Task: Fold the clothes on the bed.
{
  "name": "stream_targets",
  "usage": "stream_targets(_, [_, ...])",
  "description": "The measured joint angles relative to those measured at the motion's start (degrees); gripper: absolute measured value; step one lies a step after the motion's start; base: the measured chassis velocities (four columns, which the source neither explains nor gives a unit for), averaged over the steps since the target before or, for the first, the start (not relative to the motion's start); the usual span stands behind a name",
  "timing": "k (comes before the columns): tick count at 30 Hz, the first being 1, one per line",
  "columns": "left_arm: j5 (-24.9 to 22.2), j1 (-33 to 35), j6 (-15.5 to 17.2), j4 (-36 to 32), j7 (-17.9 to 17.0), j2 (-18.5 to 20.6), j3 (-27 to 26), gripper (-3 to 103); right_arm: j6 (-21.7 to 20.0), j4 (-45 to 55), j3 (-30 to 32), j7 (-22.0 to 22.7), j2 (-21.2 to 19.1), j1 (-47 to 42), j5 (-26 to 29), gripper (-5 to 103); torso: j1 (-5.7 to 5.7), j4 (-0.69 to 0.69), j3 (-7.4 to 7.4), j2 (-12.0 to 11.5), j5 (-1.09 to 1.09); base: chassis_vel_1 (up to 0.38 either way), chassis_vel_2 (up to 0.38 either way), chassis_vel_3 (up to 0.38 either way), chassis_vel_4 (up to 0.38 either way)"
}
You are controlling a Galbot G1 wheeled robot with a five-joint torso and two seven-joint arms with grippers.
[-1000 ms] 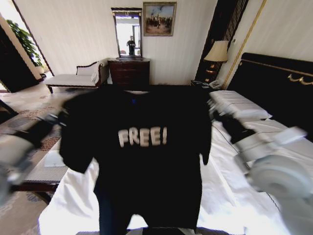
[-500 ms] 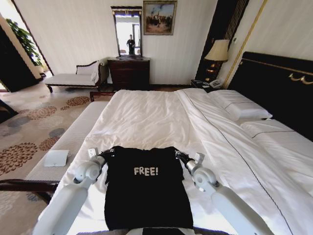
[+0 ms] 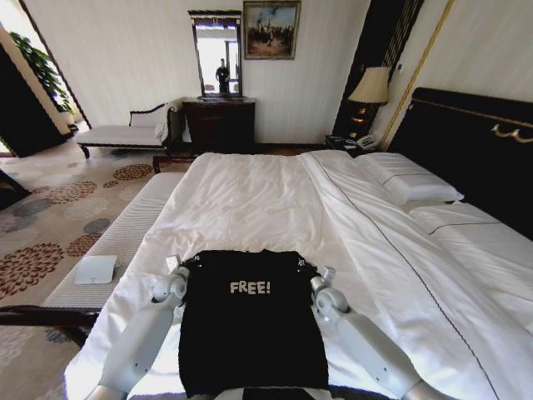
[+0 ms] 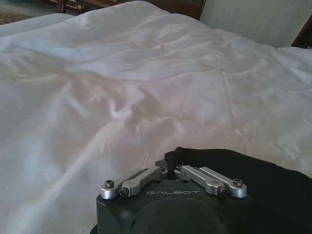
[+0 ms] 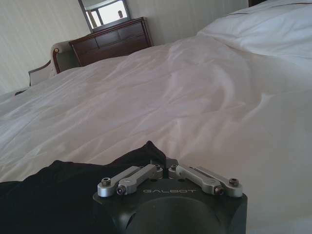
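Left gripper (image 4: 170,168) and right gripper (image 5: 164,168) each pinch a shoulder of my T-shirt (image 3: 250,321), spread flat between them on the bed (image 3: 250,200).

I am seeing the black T-shirt (image 3: 250,321) lying flat on the bed (image 3: 258,200). I am holding its shoulders: left gripper (image 3: 185,265), right gripper (image 3: 310,268).

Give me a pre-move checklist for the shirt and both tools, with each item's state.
1. T-shirt lying flat on the bed, lettering up: ok.
2. Left tool pinched on a shirt corner: ok.
3. Right tool pinched on the opposite corner: ok.
4. Both tools level at the shirt's far edge: ok.
5. Sleeves spread out: not ok, they look tucked.
6. Near hem flat: cannot tell, cut off by the head view's edge.
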Motion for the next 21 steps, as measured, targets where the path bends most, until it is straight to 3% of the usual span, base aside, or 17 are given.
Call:
stream_targets(5, [-0.46, 0.99, -0.27, -1.13, -1.61, -2.40, -0.58, -1, 1.61, -1.03, 1.25, 0.69, 3.36, -0.72, -1.17, 0, 0.00, -0.01, 0.00, 0.00, 0.01, 0.000, 0.000, 0.000, 0.000])
stream_targets(7, [-1.17, 2.26, 0.49, -2.45, -2.51, -3.38, -1.82, 10, 2.04, -0.28, 1.83, 2.24, 5.03, -1.73, -2.01, 4, 0.01, 0.00, 0.01, 0.00, 0.00, 0.000, 0.000, 0.000, 0.000])
stream_targets(8, [-1.17, 2.26, 0.49, -2.45, -2.51, -3.38, -1.82, 10, 2.04, -0.28, 1.83, 2.24, 5.03, -1.73, -2.01, 4, 0.01, 0.00, 0.01, 0.00, 0.00, 0.000, 0.000, 0.000, 0.000])
stream_targets(10, [-1.55, 3.52, 1.11, -3.89, -3.40, -3.26, -3.12, 20, 2.08, 1.66, 2.76, 3.18, 5.02, -2.86, -2.91, 15, 0.00, 0.00, 0.00, 0.00, 0.01, 0.000, 0.000, 0.000, 0.000])
stream_targets(12, [-2.69, 5.45, 2.11, -6.14, -4.73, -2.26, -5.33, 25, 2.03, 5.47, 4.60, 4.52, 3.93, -4.74, -4.25, 25, 0.00, 0.00, 0.00, 0.00, 0.00, 0.000, 0.000, 0.000, 0.000])
stream_targets(13, [-2.69, 5.45, 2.11, -6.14, -4.73, -2.26, -5.33, 25, 2.03, 5.47, 4.60, 4.52, 3.93, -4.74, -4.25, 25, 0.00, 0.00, 0.00, 0.00, 0.00, 0.000, 0.000, 0.000, 0.000])
stream_targets(16, [-4.45, 8.58, 3.61, -9.85, -6.90, -0.62, -9.48, 42, 1.03, 13.53, 8.50, 6.65, 1.23, -8.67, -5.22, 36, 0.00, -0.01, 0.00, 0.00, -0.01, 0.000, 0.000, 0.000, 0.000])
stream_targets(17, [-4.45, 8.58, 3.61, -9.85, -6.90, -0.62, -9.48, 42, 1.03, 13.53, 8.50, 6.65, 1.23, -8.67, -5.22, 36, 0.00, -0.01, 0.00, 0.00, -0.01, 0.000, 0.000, 0.000, 0.000])
stream_targets(20, [-5.26, 12.30, 4.17, -13.47, -7.83, 0.67, -14.04, 53, -2.30, 23.20, 11.46, 8.03, -1.79, -14.26, -0.56, 52, 0.00, -0.01, 0.00, 0.01, -0.01, 0.000, 0.000, 0.000, 0.000])
stream_targets(21, [-5.33, 13.32, 4.22, -14.52, -8.02, 0.85, -15.47, 58, -3.62, 25.37, 11.76, 8.48, -2.42, -15.81, 1.05, 52, 0.00, 0.00, 0.00, 0.01, -0.02, 0.000, 0.000, 0.000, 0.000])
